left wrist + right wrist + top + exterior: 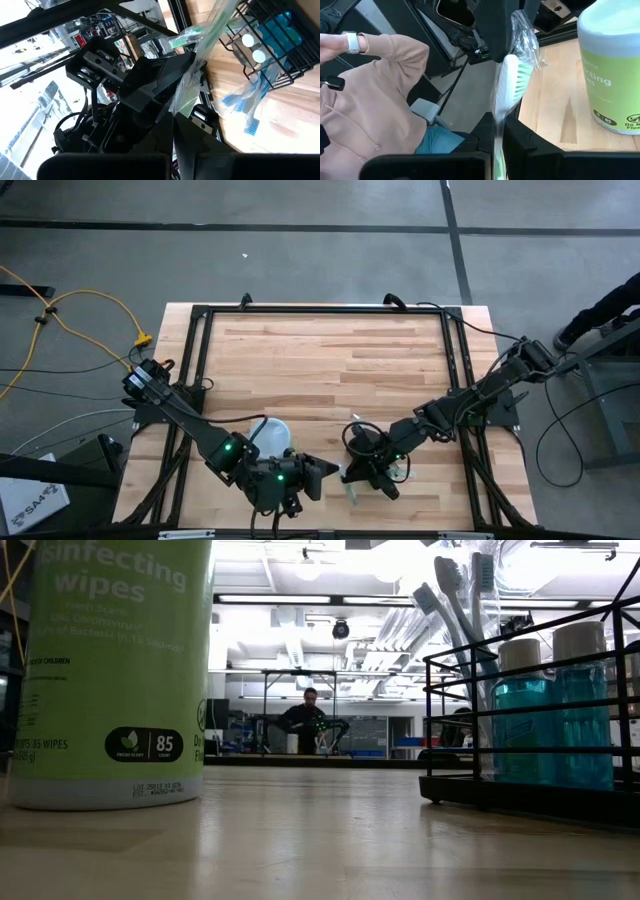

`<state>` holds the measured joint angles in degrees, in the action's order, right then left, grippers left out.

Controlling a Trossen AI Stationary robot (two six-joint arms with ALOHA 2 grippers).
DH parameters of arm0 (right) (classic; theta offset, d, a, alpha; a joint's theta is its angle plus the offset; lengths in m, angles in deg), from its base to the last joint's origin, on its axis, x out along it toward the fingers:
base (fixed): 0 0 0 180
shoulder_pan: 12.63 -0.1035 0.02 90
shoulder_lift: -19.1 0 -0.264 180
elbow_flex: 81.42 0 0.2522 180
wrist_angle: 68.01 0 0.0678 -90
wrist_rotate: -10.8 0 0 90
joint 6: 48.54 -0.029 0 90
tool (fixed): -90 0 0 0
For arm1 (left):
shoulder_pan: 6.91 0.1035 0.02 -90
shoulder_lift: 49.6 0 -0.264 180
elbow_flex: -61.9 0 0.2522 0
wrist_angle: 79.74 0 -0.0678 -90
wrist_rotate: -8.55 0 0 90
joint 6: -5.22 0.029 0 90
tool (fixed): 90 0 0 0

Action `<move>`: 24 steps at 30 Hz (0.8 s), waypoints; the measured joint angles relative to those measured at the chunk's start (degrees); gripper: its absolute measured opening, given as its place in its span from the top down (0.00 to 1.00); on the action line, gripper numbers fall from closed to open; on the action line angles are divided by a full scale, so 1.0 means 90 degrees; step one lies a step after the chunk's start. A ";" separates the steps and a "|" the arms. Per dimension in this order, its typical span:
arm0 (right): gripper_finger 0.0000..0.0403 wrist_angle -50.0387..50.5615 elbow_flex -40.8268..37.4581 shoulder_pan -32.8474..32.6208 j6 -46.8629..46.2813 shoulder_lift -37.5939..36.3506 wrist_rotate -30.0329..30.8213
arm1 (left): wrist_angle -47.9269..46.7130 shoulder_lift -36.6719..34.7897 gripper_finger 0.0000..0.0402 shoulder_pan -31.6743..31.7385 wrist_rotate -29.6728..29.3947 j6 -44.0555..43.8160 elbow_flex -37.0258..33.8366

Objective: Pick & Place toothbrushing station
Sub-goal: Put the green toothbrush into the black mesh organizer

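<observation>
Your right wrist view shows the right gripper [498,131] closed on a green-and-white toothbrush [508,79] sealed in a clear plastic wrapper [524,30]. The brush head points away from the camera. A green wipes canister [611,65] stands on the wooden table [555,110]. Beyond the table edge you see a person in a pink hooded top [365,110].

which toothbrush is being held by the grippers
The green toothbrush in clear wrap, clamped by the left gripper and right gripper; the blue toothbrushes are at the rack.
</observation>
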<state>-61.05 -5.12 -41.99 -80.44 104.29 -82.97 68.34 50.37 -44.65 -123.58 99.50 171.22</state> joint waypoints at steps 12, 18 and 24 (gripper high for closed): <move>0.98 0.0014 0.0003 -0.0001 0.0002 -0.0001 -0.0002 | 0.0030 0.0000 0.93 -0.0006 0.0002 -0.0421 0.0000; 0.98 0.0015 0.0003 -0.0002 0.0003 -0.0002 -0.0001 | 0.0018 0.0000 0.83 -0.0006 0.0005 -0.0437 0.0001; 0.98 0.0015 0.0003 -0.0003 0.0029 -0.0002 0.0043 | 0.0034 0.0000 0.77 -0.0009 -0.0035 -0.0727 -0.0001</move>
<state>-60.91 -5.10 -42.02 -80.18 104.26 -82.58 68.64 50.37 -44.73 -123.89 92.96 171.21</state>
